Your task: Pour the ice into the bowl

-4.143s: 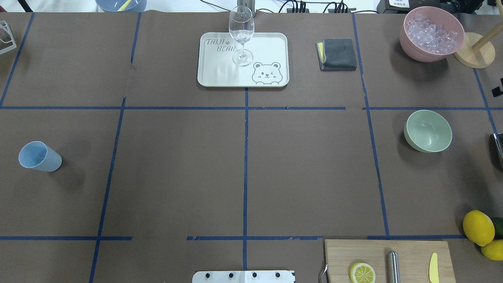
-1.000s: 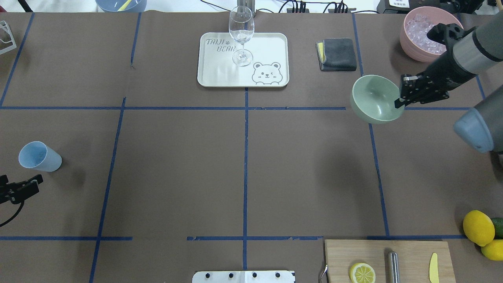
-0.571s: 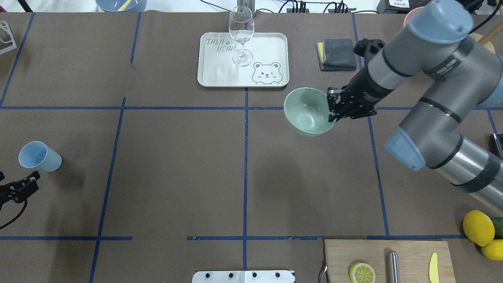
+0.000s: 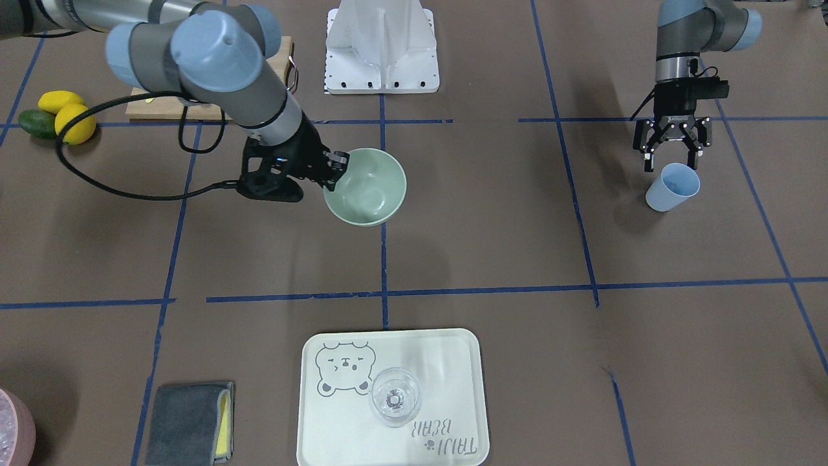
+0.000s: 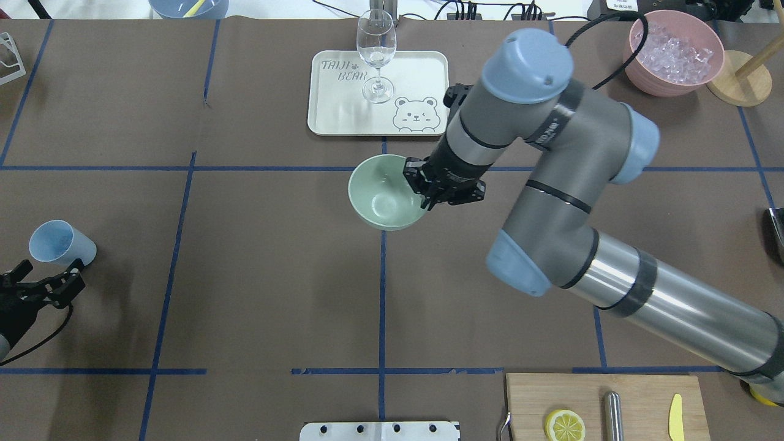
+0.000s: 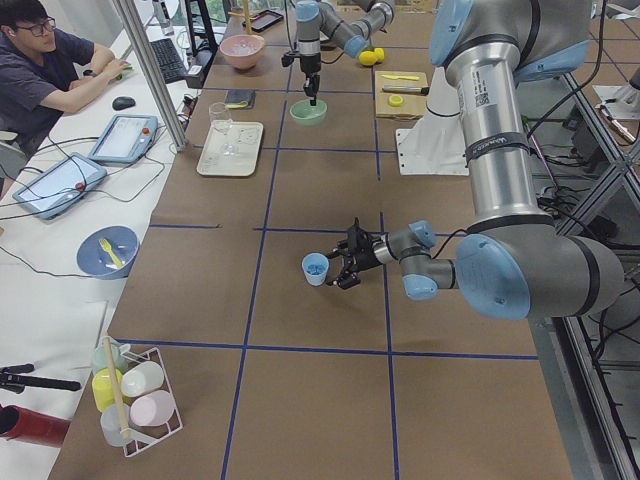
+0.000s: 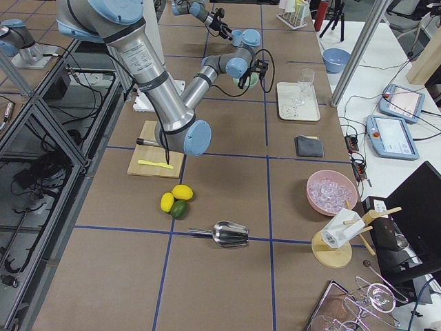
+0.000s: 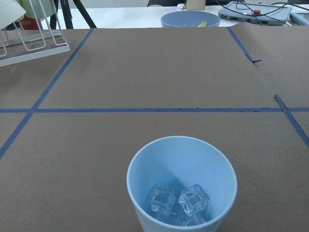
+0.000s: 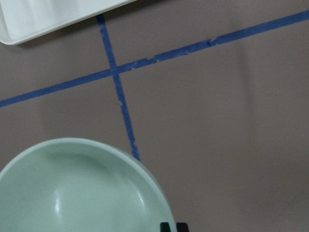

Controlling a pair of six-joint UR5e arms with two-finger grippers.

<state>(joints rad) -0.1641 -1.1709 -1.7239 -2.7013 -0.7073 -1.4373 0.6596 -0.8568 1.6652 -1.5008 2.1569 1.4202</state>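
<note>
- At the centre of the overhead frame, the right jaws are clamped on the right-hand rim of the sage-green bowl (image 5: 380, 195).
- The bowl is mouth-up over the vertical blue tape line (image 5: 382, 288), just below the point where it crosses the horizontal strip. Its base is clear of the brown tabletop (image 5: 275, 275).
- The right arm (image 5: 612, 288) stretches from the lower right of that frame to the bowl, with its blue-capped elbow above the bowl and to its right.
- At the lower left edge of the overhead frame, the left jaws are spread wide just beside the light blue cup (image 5: 61, 244) and are not closed on it.
- The left wrist view looks down into the cup, low in the frame, where the ice (image 8: 181, 203), a few clear cubes, lies at the bottom. The cup stands upright on the tabletop.
- At top centre of the overhead frame is a white tray (image 5: 343, 116) printed with a bear, with a wine glass (image 5: 376, 55) upright on it.
- A pink bowl (image 5: 649, 82) holding whitish pieces is at the upper right.
- A wooden cutting board (image 5: 637, 392) with a lemon half (image 5: 565, 425) is at the bottom right.
</note>
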